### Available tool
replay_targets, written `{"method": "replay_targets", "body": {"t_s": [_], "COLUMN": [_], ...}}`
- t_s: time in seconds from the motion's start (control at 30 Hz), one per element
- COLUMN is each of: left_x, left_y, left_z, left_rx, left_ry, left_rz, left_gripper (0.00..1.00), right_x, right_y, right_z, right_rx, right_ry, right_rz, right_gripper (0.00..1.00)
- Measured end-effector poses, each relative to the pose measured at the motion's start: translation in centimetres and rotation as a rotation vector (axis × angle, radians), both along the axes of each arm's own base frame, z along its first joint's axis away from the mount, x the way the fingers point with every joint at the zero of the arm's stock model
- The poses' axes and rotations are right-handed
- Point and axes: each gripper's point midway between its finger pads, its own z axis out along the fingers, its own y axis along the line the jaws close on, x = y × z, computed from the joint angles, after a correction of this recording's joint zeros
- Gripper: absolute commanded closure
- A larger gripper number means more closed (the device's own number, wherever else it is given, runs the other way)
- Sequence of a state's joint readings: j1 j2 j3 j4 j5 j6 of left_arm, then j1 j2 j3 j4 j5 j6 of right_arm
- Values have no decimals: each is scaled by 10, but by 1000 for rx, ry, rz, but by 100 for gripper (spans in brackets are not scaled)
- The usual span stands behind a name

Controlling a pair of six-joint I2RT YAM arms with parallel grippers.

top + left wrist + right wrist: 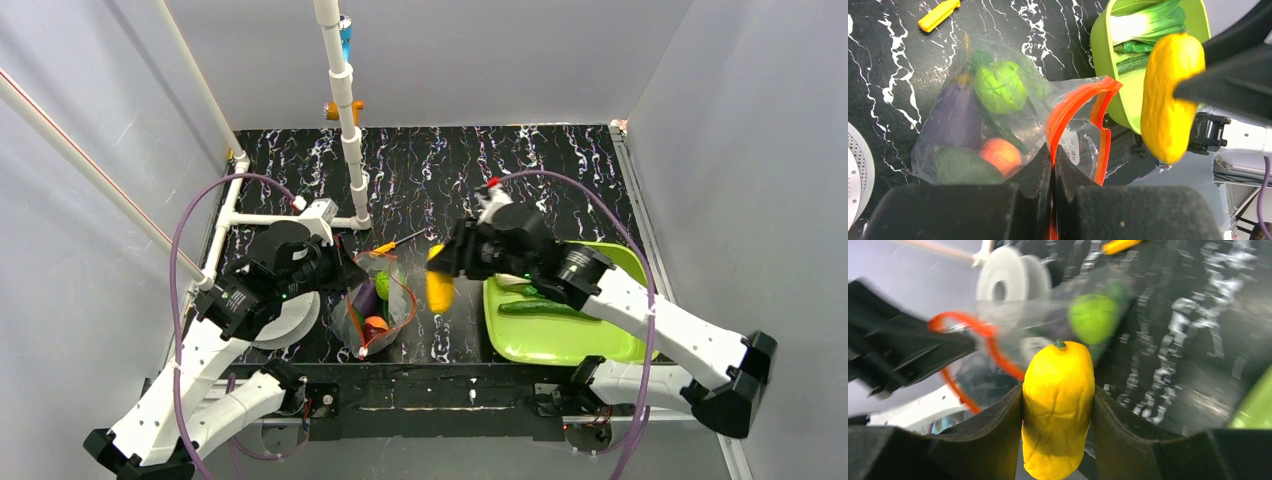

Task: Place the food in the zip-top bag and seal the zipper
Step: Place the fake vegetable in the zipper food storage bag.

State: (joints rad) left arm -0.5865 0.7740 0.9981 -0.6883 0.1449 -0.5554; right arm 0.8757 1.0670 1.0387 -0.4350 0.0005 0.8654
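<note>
Black white-veined marbled table (560, 170). On its right side sits the lime-green plastic tray (560, 340).

The crinkly clear plastic zip-top bag (1033, 85) lies left of the tray with its mouth gaping toward it.

My left gripper (1053, 150) has its fingers pressed together on the bag's mouth edge, holding it up. My right gripper (1057, 390) pinches the wrinkled yellow oblong piece (438, 285) in the air between tray and bag, close to the mouth but not yet inside.

Already bagged: purple eggplant (953, 120), dark green avocado (960, 167), bright green round fruit (1000, 87), orange-pink peach (1000, 155).

Waiting on the tray: white-and-green bok choy (1143, 22), dark green cucumber (535, 308).

The thin red-orange zipper strip (1068, 107) stands wide apart, unsealed. I judge we are roughly halfway: the yellow piece goes in, then the tray items, then the seal.
</note>
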Motion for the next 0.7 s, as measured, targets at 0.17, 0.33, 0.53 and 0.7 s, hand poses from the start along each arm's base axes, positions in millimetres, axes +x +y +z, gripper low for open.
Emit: {"method": "replay_targets", "body": {"t_s": [0.17, 0.33, 0.53, 0.7], "left_x": [-3, -6, -5, -3], "left_y": [1, 0, -6, -13], "left_z": [0, -1, -4, -7], "left_rx": [-5, -16, -24, -34], "left_ry": [12, 29, 64, 95], "left_rz": [4, 5, -7, -21], "left_gripper": [100, 100, 100, 100], "right_x": [-25, -38, -54, -54], "right_y": [58, 77, 99, 109], "right_z": [42, 58, 36, 10], "right_rx": [37, 52, -51, -152], "right_ry": [-143, -236, -308, -339], "right_rz": [151, 202, 243, 216], "right_gripper": [99, 89, 71, 51]}}
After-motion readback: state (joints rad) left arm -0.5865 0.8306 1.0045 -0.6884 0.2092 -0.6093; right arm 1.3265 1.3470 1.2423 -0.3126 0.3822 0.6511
